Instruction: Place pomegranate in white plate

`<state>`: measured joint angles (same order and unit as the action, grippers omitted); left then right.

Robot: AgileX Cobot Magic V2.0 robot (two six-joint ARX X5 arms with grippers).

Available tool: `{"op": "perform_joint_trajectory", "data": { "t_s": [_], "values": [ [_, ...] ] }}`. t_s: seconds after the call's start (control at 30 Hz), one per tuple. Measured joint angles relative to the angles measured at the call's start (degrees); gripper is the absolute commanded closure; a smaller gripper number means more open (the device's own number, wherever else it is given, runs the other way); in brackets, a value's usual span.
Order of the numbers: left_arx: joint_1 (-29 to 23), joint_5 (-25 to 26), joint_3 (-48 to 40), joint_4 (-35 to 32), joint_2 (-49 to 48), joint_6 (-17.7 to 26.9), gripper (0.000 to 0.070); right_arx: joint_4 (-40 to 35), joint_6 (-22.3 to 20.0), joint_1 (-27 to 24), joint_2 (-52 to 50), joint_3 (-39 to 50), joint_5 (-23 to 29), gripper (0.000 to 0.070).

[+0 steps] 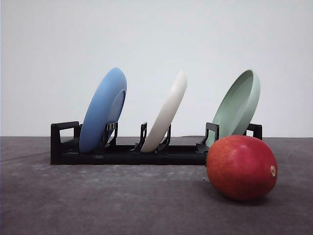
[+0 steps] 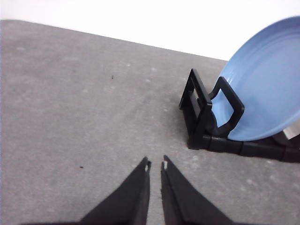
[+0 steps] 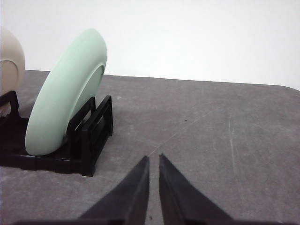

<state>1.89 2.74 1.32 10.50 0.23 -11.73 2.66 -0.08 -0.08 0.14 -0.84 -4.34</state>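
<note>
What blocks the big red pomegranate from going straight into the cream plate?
The cream round plate stands tilted on edge in the black slotted rack, so it offers no flat surface. The red pomegranate lies on the table beside the rack's right end, nothing between them.

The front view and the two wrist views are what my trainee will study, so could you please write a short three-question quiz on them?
1. True or false: the white plate lies flat on the table.
2. Which plate stands nearest the pomegranate? A blue plate; B white plate; C green plate.
3. Fill in: the three plates lean in a black ____.

Key
1. False; it stands tilted on edge.
2. C.
3. rack. The left gripper and right gripper are nearly closed and hold nothing.
</note>
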Motion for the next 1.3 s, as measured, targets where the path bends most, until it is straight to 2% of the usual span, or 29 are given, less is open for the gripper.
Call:
{"op": "perform_joint_trajectory", "data": {
  "t_s": [0.23, 0.33, 0.43, 0.53, 0.6, 0.73, 0.87, 1.03, 1.17, 1.3],
  "values": [
    [0.0, 0.0, 0.0, 0.0, 0.0, -5.7, 0.0674, -0.9, 0.3, 0.0, 0.0, 0.0, 0.0, 0.0667],
    [0.0, 0.0, -0.1, -0.7, 0.0, -8.9, 0.0674, -2.1, 2.2, 0.0, 0.0, 0.0, -0.1, 0.0667],
    [0.0, 0.0, -0.1, -5.3, 0.0, -10.8, 0.0678, -4.4, 7.3, 0.0, 0.0, 0.0, 0.0, 0.0668],
    [0.0, 0.0, 0.0, -10.4, 0.0, -11.3, 0.0687, -9.9, 13.3, 0.0, 0.0, 0.0, 0.0, 0.0672],
    [0.0, 0.0, 0.3, -13.0, 0.0, -11.5, 0.0687, -12.2, 16.8, 0.0, 0.0, -0.2, 0.0, 0.0695],
    [0.0, -0.6, 4.1, -13.6, 0.0, -11.0, 0.0687, -8.9, 21.6, 0.0, 0.0, -3.9, 0.0, 0.0695],
    [0.0, -2.4, 10.6, -7.3, 0.3, -8.8, 0.0687, -0.6, 23.0, 0.0, 0.1, -11.0, -0.1, 0.0695],
    [0.0, -3.1, 21.3, 8.8, 4.3, -7.2, 0.0688, 13.9, 23.0, 0.0, 2.0, -20.6, -0.2, 0.0695],
    [0.0, -3.1, 28.5, 20.5, 8.8, -5.9, 0.0688, 22.8, 22.1, 0.0, 5.4, -25.5, -1.7, 0.0695],
    [0.0, -2.7, 33.4, 28.9, 13.7, -3.6, 0.0687, 28.6, 19.7, 0.0, 9.3, -29.1, -4.5, 0.0695]
  ]
}}
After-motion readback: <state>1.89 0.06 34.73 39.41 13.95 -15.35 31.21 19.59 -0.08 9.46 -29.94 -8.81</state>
